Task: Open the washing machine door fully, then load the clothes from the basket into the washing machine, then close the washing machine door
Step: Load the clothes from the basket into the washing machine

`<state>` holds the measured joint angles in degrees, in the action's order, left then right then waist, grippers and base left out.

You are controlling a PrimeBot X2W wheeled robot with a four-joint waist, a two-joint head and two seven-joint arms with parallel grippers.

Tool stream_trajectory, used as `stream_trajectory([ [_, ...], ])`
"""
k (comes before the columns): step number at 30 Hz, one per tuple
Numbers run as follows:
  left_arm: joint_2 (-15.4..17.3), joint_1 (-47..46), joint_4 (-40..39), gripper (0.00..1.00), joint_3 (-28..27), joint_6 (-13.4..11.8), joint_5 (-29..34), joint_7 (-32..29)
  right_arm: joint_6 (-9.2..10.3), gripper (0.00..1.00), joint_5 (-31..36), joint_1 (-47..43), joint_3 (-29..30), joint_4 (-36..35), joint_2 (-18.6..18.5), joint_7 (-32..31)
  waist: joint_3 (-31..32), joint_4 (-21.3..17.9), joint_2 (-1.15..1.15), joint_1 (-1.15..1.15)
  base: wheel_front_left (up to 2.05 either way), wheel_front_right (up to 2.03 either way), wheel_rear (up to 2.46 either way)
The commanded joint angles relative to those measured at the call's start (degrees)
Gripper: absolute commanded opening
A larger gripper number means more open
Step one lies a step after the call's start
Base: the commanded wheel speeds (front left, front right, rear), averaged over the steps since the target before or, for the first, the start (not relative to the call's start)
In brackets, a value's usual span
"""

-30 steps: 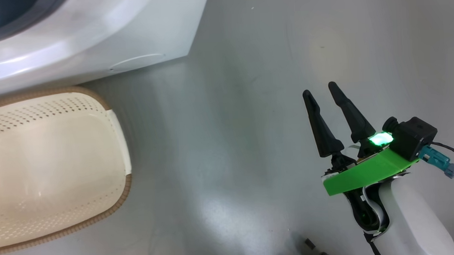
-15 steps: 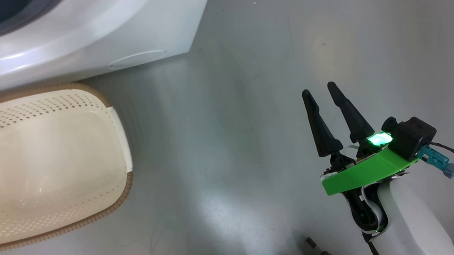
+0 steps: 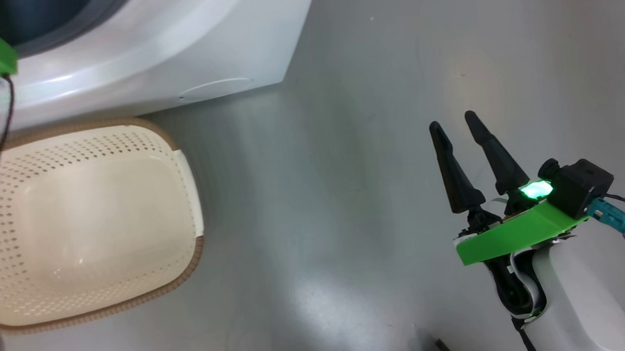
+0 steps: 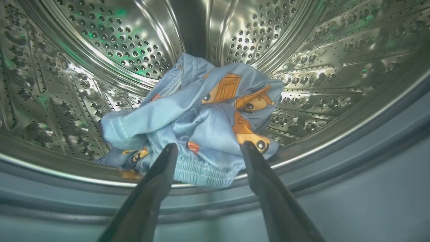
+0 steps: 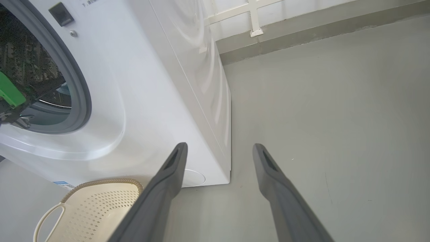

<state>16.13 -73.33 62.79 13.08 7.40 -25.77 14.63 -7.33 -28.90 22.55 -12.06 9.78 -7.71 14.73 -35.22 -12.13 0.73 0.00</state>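
Partly cropped basket (image 3: 96, 148), clothes (image 4: 201, 114) beyond left hand (image 4: 210, 145), fingers apart

The grey floor (image 3: 345, 195) carries the white washing machine (image 3: 180, 44) and, just beside its front, the cream basket (image 3: 95, 148).

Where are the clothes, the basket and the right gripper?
the clothes (image 4: 201, 114): left wrist view, on the blue printed fabric.
the basket (image 3: 79, 149): head view, on its perforated far wall.
the right gripper (image 3: 452, 118): head view, midway between its fingertips.
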Motion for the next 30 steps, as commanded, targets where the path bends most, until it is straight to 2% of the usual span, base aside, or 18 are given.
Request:
stream_trajectory([
  [1,2.4,1.05,-1.82,1.0,-1.08,0.09,-0.36,0.34,-0.16,1.0,-0.1,-0.92,-0.79,-1.17,-0.32,0.27,0.67,0.74,0.0,0.0,0.0,0.0,0.0],
  [7,1.23,9.47,-10.46,1.0,-4.77,0.09,0.51,0.36,-0.16,1.0,0.2,-1.54,-0.38,-0.8,-1.62,0.27,2.52,2.43,0.0,0.0,0.0,0.0,0.0],
  [15,-1.77,22.55,-21.36,1.0,-10.92,0.09,5.24,0.36,-0.16,1.0,0.17,-2.89,0.26,0.17,-3.58,0.27,6.61,4.53,0.0,0.0,0.0,0.0,0.0],
  [30,-7.04,43.08,-34.22,1.0,-17.2,0.09,10.33,0.37,-0.16,1.0,-0.54,-7.43,0.59,1.7,-6.99,0.27,15.55,8.26,0.0,0.0,0.0,0.0,0.0],
])
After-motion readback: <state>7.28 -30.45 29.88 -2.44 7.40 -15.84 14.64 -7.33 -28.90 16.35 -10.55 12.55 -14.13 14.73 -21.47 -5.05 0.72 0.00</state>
